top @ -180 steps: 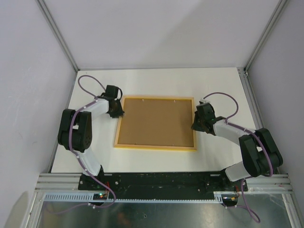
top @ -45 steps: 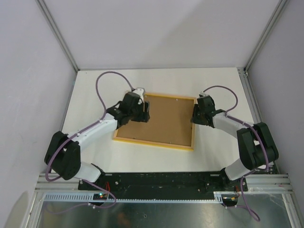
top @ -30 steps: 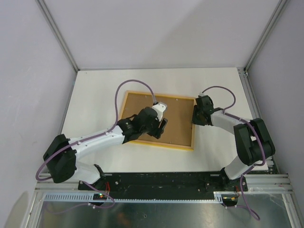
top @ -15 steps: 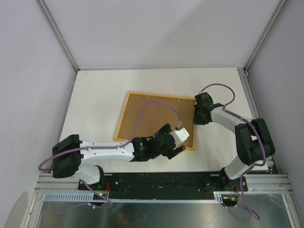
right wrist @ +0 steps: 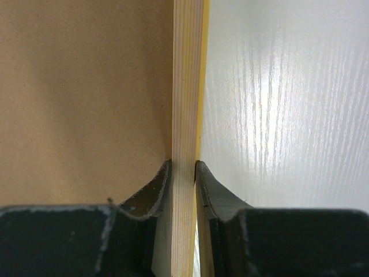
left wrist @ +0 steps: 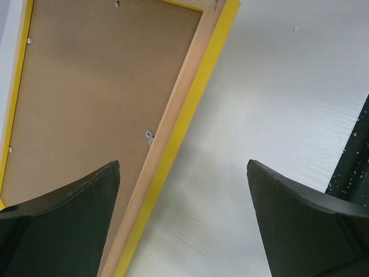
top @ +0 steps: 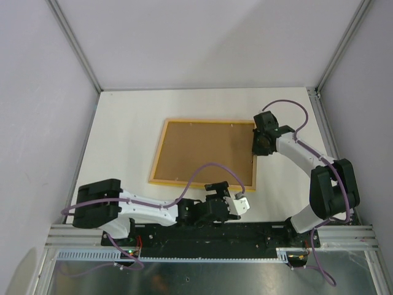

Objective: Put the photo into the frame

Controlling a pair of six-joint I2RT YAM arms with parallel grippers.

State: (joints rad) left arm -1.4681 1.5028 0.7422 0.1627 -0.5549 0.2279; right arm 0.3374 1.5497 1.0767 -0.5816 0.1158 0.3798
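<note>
The table point(top: 123, 123) is a white board with a fine wood-like grain. It is closed in by plain pale grey walls point(top: 202, 43) and slanted aluminium posts point(top: 73, 46), and a black base rail point(top: 202, 232) runs along its near edge.

On the left, the left arm lies low along this rail. The left gripper point(top: 228, 198) is just beside the near right corner of the frame and holds nothing, its jaws standing wide apart. In the middle a thin rectangular picture frame point(top: 209, 121), yellow in front and pale wood behind, is held with its back up and its right side raised off the table. A plain brown backing board point(top: 202, 147) fills it. The photo does not show in any view, so I cannot tell if it is under the board. On the right, the right gripper point(top: 261, 144) is clamped on the frame's right side, with one finger on the board side and one on the table side.

Six seconds ago the left gripper was at the frame's left edge; it has since swept across the board to the near side, and its jaws have widened. The frame now sits a little farther from the arms. The right gripper has moved along the right edge toward the far corner.

The wood has a straight grain with a yellow strip outside it. The board is matte, and small metal clips point(left wrist: 149, 137) stand at its border. The fingers are dark and rounded.
</note>
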